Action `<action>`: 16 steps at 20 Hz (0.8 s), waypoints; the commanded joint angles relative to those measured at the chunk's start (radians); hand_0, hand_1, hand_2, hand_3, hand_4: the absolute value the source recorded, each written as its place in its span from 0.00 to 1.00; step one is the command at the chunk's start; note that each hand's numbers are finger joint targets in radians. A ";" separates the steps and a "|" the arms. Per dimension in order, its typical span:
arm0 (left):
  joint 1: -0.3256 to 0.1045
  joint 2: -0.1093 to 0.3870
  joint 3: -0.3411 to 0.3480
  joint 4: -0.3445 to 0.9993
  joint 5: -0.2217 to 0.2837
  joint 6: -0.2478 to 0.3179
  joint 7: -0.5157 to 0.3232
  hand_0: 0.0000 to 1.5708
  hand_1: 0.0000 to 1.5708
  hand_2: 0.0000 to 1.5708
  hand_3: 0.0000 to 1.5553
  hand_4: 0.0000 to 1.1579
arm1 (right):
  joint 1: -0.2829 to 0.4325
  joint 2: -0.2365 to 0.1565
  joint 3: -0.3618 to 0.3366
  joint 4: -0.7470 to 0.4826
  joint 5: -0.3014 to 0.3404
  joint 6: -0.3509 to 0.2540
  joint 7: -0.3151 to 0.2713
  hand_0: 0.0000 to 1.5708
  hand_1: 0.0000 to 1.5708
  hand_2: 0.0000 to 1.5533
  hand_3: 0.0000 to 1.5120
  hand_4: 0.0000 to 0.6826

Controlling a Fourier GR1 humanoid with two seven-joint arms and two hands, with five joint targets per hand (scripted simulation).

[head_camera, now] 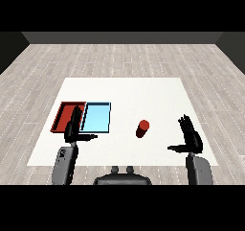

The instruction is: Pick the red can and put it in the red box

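From my seat I see the can standing upright on the white table, to the right of the blue tray and clear of it, with bare table between them. The red tray lies just left of the blue one, their sides touching or nearly so. My left hand sits in front of the trays, covering the seam between them and part of the red tray's near right corner; its fingers are released and straight, thumb pointing right. My right hand is well right of the can, not touching it, fingers spread and released, thumb reaching left toward it. Nothing stands between that hand and the can. Both trays hold nothing I can see. I can read no writing on the can.
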 commanded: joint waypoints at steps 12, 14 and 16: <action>-0.006 -0.036 -0.002 0.071 -0.060 0.003 -0.192 0.00 0.00 0.00 0.00 0.00 | -0.015 -0.012 -0.099 0.090 -0.004 0.133 -0.161 0.00 0.00 0.00 0.00 0.00; -0.022 -0.034 0.013 0.070 -0.038 -0.001 -0.182 0.00 0.00 0.00 0.00 0.00 | -0.084 -0.069 -0.145 0.196 -0.034 0.166 -0.174 0.00 0.00 0.00 0.00 0.00; 0.018 -0.054 -0.037 -0.067 -0.061 0.028 -0.082 0.00 0.00 0.00 0.00 0.00 | -0.061 -0.018 -0.084 0.096 0.030 0.110 -0.133 0.00 0.00 0.00 0.00 0.00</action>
